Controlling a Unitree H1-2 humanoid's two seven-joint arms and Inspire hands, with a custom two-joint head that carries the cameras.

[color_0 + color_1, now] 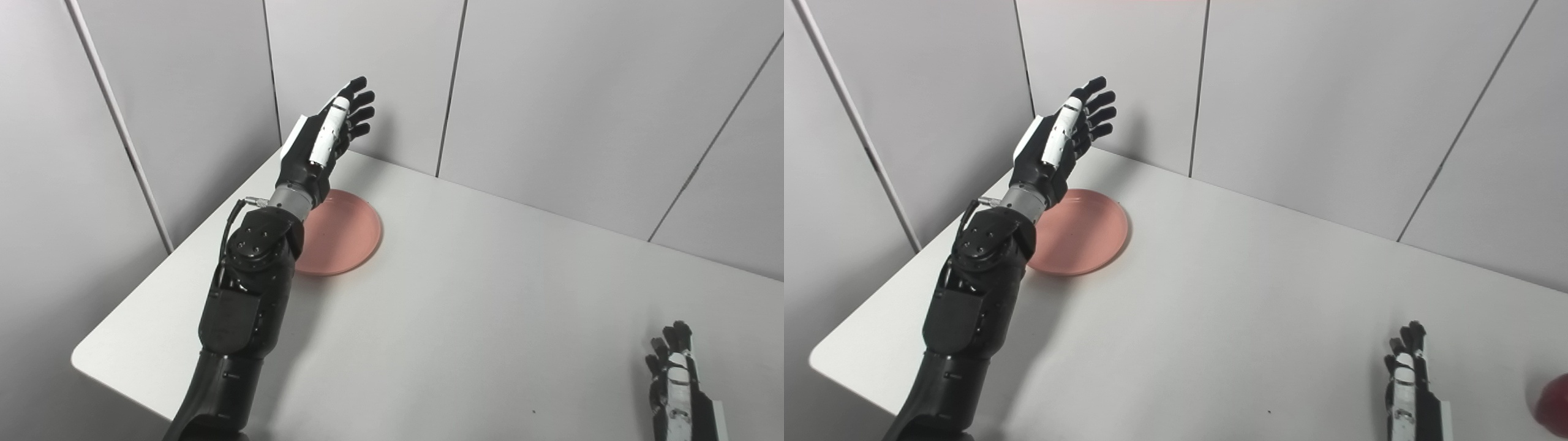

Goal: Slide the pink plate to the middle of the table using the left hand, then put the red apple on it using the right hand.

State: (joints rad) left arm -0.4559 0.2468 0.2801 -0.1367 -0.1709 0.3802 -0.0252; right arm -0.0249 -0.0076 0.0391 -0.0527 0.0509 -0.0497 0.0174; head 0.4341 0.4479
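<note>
Plainly, the left hand [327,138] was raised above the far left corner of the desk [490,306], fingers stretched out and apart, holding nothing. It hung higher than the pink plate [343,236] and beyond the plate's far rim, with the wrist and forearm crossing over the plate's left side, so nothing of the hand looked to be touching the plate.

The plate lay flat near the left edge of the desk, well away from the middle, so I judged the slide had not begun. To do it well, I thought the hand should come down on the far left side of the rim with the fingers kept flat, then push toward the centre with steady, light pressure. Pressing too hard on one edge might tip the shallow rim up; too little and the fingers could slip over the smooth surface.

The right hand [1409,383] waited low at the near right, close to the desk, its fingers loosely extended and holding nothing. The red apple [1552,398] showed only as a sliver at the right edge of the right eye view, just beyond that hand and apart from it.
</note>
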